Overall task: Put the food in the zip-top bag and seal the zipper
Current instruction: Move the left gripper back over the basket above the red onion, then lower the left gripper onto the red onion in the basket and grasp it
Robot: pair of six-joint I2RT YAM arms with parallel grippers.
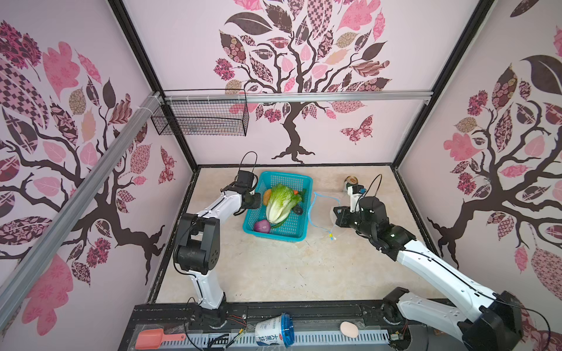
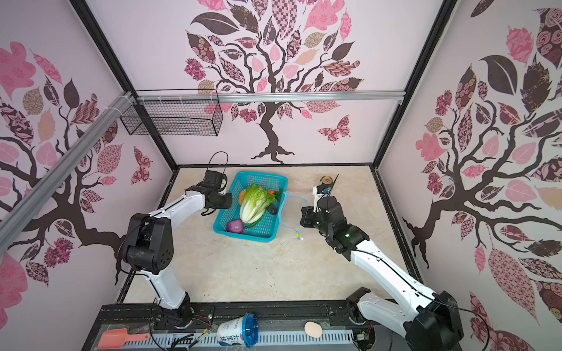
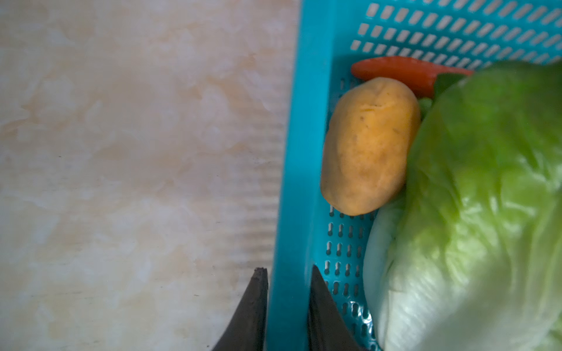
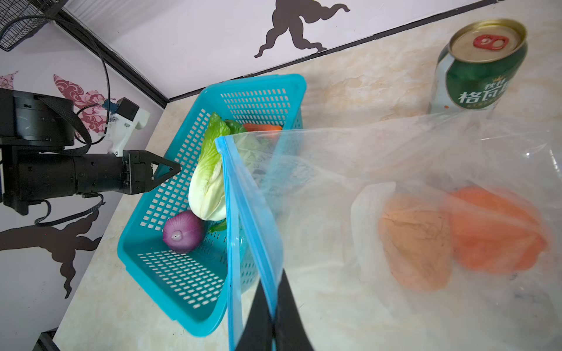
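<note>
- Step in hand, as judged: loading. Most of the food is not yet bagged and the zipper is unsealed.
- Left claw: narrow, jaws on either side of the rim of the teal perforated plastic basket and apparently clamped on it; no vegetable is held.
- Just past its inner jaw, inside the basket, lies the tan oval potato. The orange-red carrot is beyond that, and the big green-white napa cabbage fills the middle.
- The round purple onion sits in the basket corner away from this claw.
- Right claw: closed on the thin light blue zipper strip, holding up one lip of the clear floppy zip-top bag.
- The bag's mouth faces the basket, just beside its far wall.
- Next move, as judged: the left claw must either shift the basket by its rim or let go and take a vegetable. The right claw must keep the mouth raised and open.
- Hard to make out: blurred orange pieces lie inside the bag beyond the right claw, and their identity is uncertain.
- Hidden: in both top views the right arm covers the bag's body.
- The cabbage covers most of the green pieces.
- The small yellow slider is tiny on the marbled bench.
</note>
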